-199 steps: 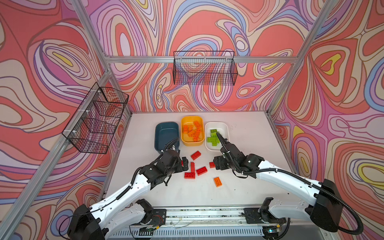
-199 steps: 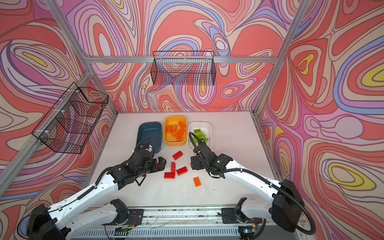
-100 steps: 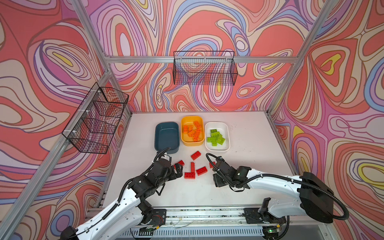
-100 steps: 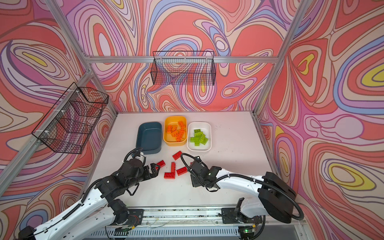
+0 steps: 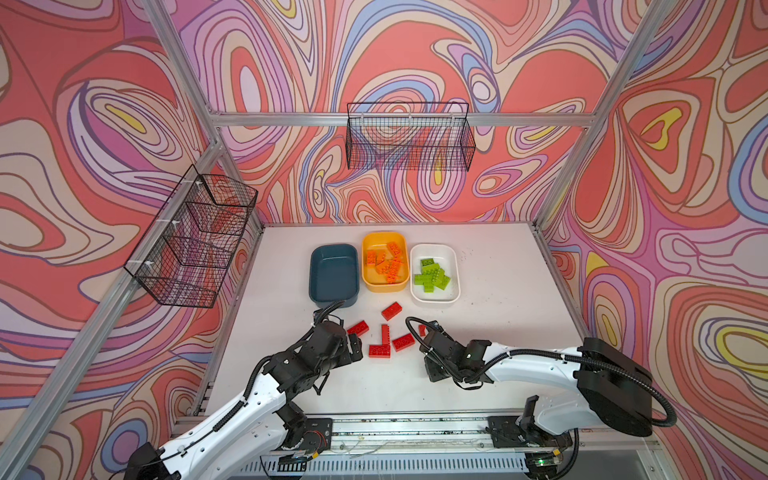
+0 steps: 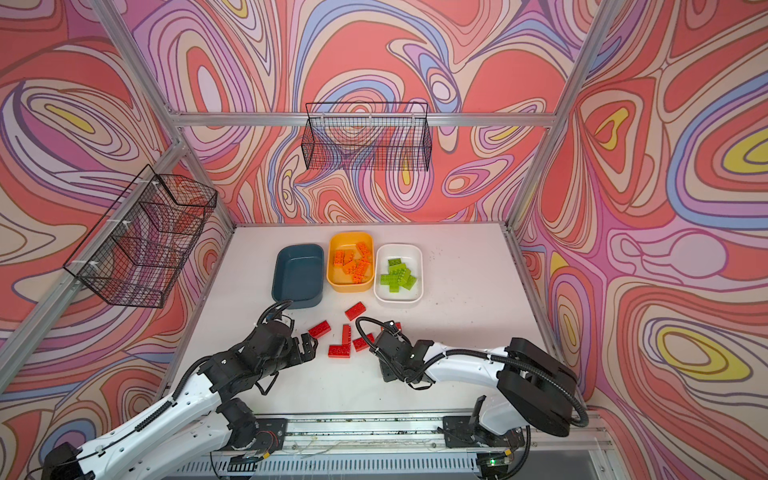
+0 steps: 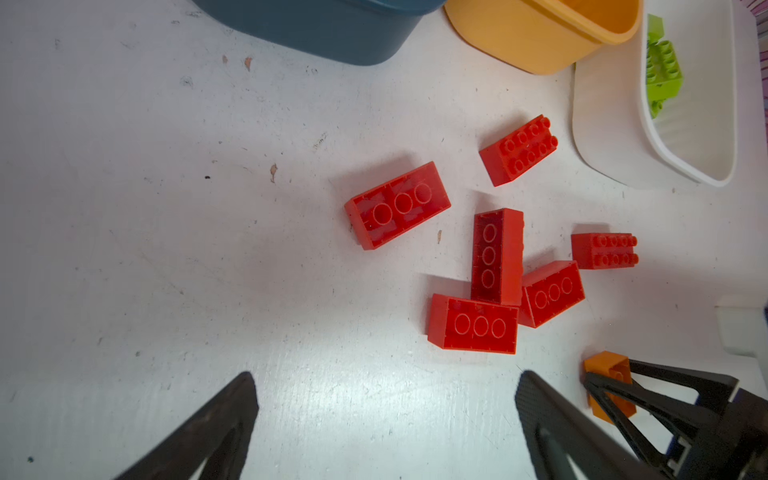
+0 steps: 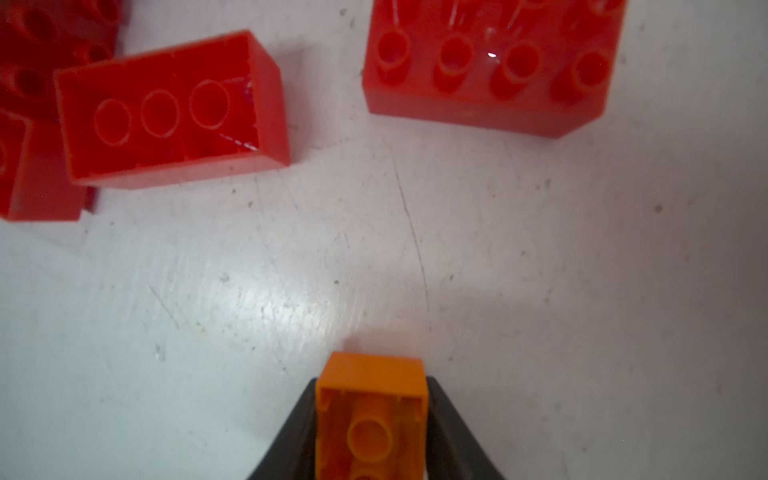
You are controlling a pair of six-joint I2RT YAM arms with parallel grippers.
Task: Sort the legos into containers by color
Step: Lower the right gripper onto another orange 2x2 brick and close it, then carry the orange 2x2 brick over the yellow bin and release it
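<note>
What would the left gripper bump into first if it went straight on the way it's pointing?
Probably the lone upside-down red brick, straight ahead of the open left gripper in its wrist view. One finger might clip the nearer red brick first; depth is hard to judge.

Walls (image 5: 415,62) swirl coral, lilac, yellow; black mesh baskets (image 5: 409,137), white table (image 5: 498,332) — teal tray (image 5: 333,274), yellow tray (image 5: 374,243), white tray (image 5: 451,257); red bricks (image 5: 392,310), lime bricks (image 5: 432,276), orange brick (image 8: 370,415).
</note>
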